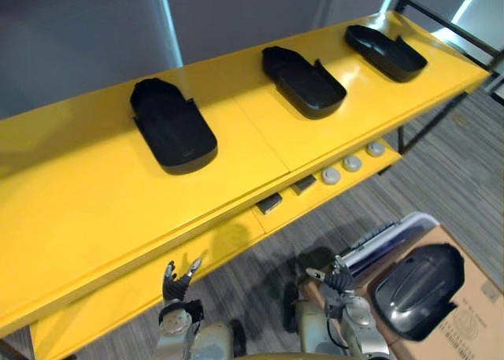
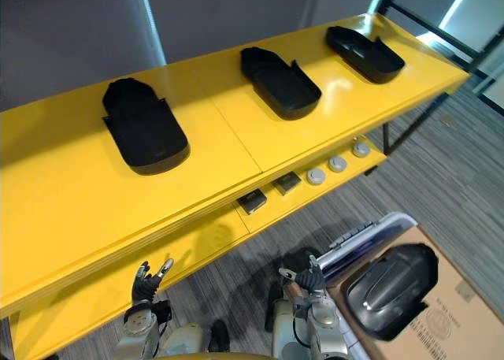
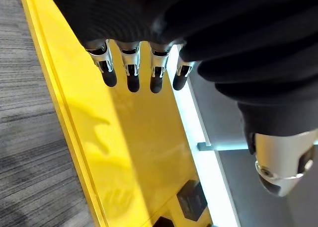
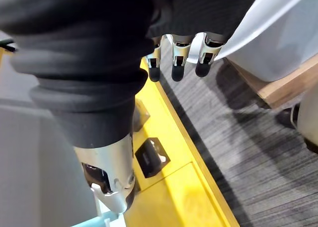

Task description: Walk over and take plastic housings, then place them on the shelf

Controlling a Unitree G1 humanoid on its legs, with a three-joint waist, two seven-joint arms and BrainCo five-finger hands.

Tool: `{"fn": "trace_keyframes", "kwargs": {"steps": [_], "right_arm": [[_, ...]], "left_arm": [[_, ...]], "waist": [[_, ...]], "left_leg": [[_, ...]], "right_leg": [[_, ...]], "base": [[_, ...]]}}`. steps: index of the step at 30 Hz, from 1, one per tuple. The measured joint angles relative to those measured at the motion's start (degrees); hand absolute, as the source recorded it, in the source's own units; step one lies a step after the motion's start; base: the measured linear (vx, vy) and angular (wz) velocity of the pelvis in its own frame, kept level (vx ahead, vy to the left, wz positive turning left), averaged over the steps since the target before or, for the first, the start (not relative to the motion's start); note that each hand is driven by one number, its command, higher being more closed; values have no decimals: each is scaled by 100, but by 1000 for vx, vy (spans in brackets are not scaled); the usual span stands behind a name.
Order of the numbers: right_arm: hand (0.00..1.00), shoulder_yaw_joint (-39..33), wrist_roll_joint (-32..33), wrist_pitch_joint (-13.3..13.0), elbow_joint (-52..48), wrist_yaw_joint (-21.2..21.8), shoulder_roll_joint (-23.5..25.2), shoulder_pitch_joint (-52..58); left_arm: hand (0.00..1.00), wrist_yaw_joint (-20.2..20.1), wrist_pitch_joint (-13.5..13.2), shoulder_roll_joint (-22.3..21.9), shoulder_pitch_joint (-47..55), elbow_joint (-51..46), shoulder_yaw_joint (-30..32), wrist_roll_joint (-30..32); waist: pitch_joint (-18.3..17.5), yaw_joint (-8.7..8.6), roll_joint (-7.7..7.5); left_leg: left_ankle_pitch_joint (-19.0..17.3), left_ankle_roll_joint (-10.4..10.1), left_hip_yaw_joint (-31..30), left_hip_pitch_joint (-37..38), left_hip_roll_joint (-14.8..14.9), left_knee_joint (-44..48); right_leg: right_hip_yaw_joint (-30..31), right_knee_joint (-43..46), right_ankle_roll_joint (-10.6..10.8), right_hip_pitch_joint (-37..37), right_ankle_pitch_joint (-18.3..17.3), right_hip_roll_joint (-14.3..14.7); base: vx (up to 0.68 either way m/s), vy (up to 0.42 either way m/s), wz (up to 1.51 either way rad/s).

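Note:
Three black plastic housings lie on the top of the yellow shelf (image 1: 94, 210): one at the left (image 1: 173, 128), one in the middle (image 1: 303, 82), one at the far right (image 1: 386, 53). A fourth black housing (image 1: 417, 281) rests on a cardboard box (image 1: 472, 321) at the lower right. My left hand (image 1: 179, 285) hangs low in front of the lower shelf board, open and empty, its fingers (image 3: 131, 73) relaxed. My right hand (image 1: 335, 280) hangs beside the box, left of the fourth housing and apart from it, also open with straight fingers (image 4: 174, 63).
The lower shelf board (image 1: 236, 242) carries two small dark blocks (image 1: 269, 203) and three round silver discs (image 1: 353, 163). A pale plastic bin (image 1: 386, 238) stands against the cardboard box. Grey carpet (image 1: 441, 171) lies between shelf and box. A dark frame (image 1: 457, 29) stands behind the shelf's right end.

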Motion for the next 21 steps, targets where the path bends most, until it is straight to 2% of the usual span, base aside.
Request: {"fn": "trace_keyframes", "kwargs": {"steps": [2, 3, 4, 5, 7, 9, 10, 14, 16, 18, 19, 20, 21], "right_arm": [[0, 18, -51, 6, 209, 45, -1, -67], [0, 24, -64, 5, 351, 59, 5, -136], [0, 16, -88, 12, 626, 63, -58, -317], [0, 9, -105, 24, 772, 63, -177, -439], [0, -89, -114, 37, 853, 58, -285, -368], [0, -107, -112, 30, 864, 55, -344, -253], [0, -132, -103, 28, 880, 55, -359, -220], [0, -341, -38, 38, 1123, 51, -344, -87], [0, -393, -37, 37, 1139, 46, -352, 8], [0, -452, -15, 37, 1202, 32, -365, -109], [0, -462, 16, 37, 1236, 25, -354, -177], [0, -526, 32, 33, 1271, -11, -333, -244], [0, -554, 89, 33, 1279, -51, -300, -264]], "left_arm": [[0, -5, 1, 29, -6, 104, 36, 1], [0, -6, -1, 112, -30, 220, 43, -1], [0, -10, 17, 213, -180, 503, 43, -1], [0, -7, 51, 184, -286, 737, 39, -4], [0, -12, 75, 184, -392, 892, -50, -2], [0, -15, 75, 188, -401, 921, -85, 0], [0, -22, 73, 201, -431, 970, -97, 3], [0, -132, 89, 221, -483, 1223, -300, 16], [0, -135, 93, 201, -424, 1314, -376, 63], [0, -132, 99, 207, -380, 1425, -382, 73], [0, -132, 102, 209, -371, 1434, -381, 71], [0, -128, 120, 202, -353, 1440, -367, 70], [0, -127, 132, 217, -325, 1439, -367, 70]], "waist": [[-78, 43, -78], [-146, 71, -182], [-169, 119, -238], [-116, 135, -136], [-92, 83, -95], [-160, 50, -40], [-214, -42, -3], [-229, -46, 30], [-262, -70, 93], [-251, -100, 174], [-241, -126, 177], [-224, -150, 225], [-205, -153, 253]], "left_leg": [[78, -24, 194, -51, -20, -56], [143, -30, 222, -192, -69, -54], [214, -73, 198, -341, -98, -54], [255, -106, 104, -338, -60, -70], [499, -197, -93, -120, -102, -158], [547, -274, -209, 67, -103, -326], [624, -328, -241, 103, -108, -493], [934, -448, -269, 311, -141, -1032], [971, -488, -246, 413, -103, -1218], [972, -491, 25, 429, 21, -1343], [983, -481, 191, 410, 76, -1353], [993, -475, 455, 387, 176, -1357], [998, -492, 737, 403, 255, -1357]], "right_leg": [[-93, -547, 168, 514, -64, -39], [21, -1271, 312, 765, 20, -25], [226, -2113, 290, 891, 61, 108], [307, -2457, 291, 1042, 247, 221], [460, -2980, 245, 1373, 556, 271], [618, -3168, 219, 1502, 656, 352], [671, -3255, 180, 1486, 731, 390], [859, -3366, 96, 1427, 895, 488], [1043, -3411, 52, 1381, 997, 583], [1130, -3519, 43, 1180, 1181, 696], [821, -3481, -76, 1109, 983, 609], [-421, -3082, -173, 1008, 789, 261], [-1495, -2835, -204, 997, 766, -87]], "base": [[29, -19, -75], [-15, -76, -118], [-65, -129, -123], [-73, -130, -102], [-56, -137, -58], [-34, -100, -43], [-34, -75, -24], [-64, -63, -24], [-88, -38, -50], [-122, -36, -79], [-164, -52, -92], [-171, -22, -105], [-159, -20, -112]]}}
